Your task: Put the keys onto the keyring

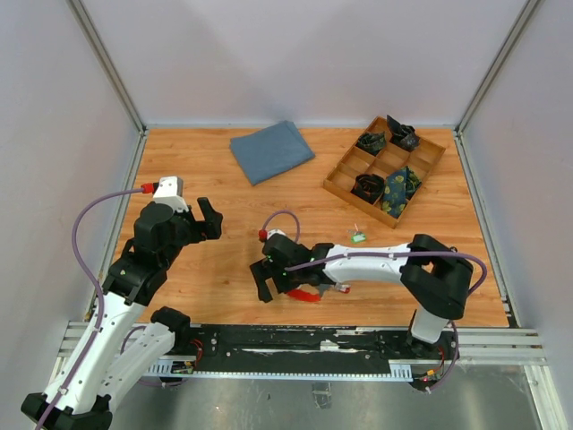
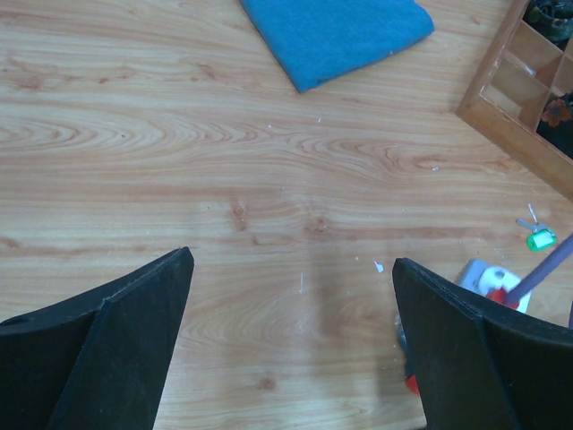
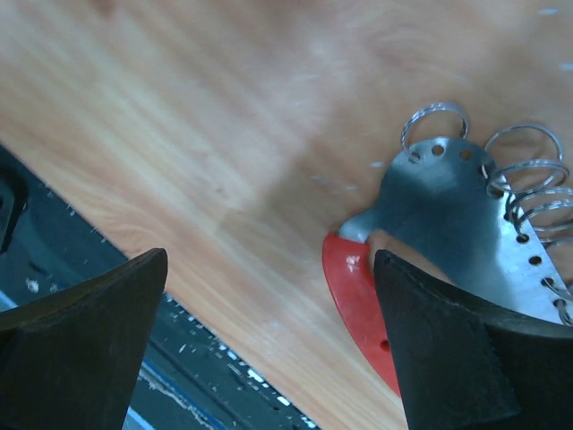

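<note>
While the left gripper (image 2: 291,260) and right gripper (image 3: 269,255) both gape empty, nothing looks threaded yet. The keyring (image 3: 354,305) lies on the table (image 3: 224,134) just beside the right gripper, with its silvery plate and wire rings in view.

The right tool (image 3: 269,260) is hiding the keyring's (image 3: 351,291) lower end behind one finger (image 3: 457,358). The keyring's silver-grey metal piece (image 3: 448,210) is showing clearly and running off the picture's right edge. From above, the right arm (image 1: 376,262) is covering most of the keyring, near the tabletop's near edge. The small green thing (image 1: 358,236) is showing too small to identify. Picture edges are cropping the tray (image 2: 515,139) and cloth (image 2: 340,31) in the left wrist view.
</note>
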Motion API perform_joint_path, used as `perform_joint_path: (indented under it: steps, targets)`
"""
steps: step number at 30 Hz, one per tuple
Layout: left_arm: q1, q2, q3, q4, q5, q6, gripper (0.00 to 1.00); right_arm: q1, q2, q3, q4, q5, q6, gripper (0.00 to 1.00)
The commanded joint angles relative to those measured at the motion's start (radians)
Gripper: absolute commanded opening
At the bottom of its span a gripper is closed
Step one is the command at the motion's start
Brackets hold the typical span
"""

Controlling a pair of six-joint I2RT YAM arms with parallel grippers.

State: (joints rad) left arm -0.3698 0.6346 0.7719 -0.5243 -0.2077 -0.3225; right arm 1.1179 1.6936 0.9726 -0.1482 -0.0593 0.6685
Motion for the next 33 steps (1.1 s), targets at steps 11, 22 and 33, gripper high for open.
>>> perform_joint_path:
  steps: [11,22,33]
  targets:
    - [-0.001,0.05,0.018,0.043,0.08,0.02,0.99,0.013,-0.237,0.026,-0.284,0.199,-0.248,0.94]
    - [-0.088,0.246,-0.027,0.164,0.172,-0.086,0.89,-0.187,-0.424,-0.116,-0.356,0.154,-0.135,0.68]
    - [-0.245,0.302,-0.253,0.334,0.219,-0.292,0.76,-0.292,-0.314,-0.029,-0.356,-0.031,-0.308,0.59]
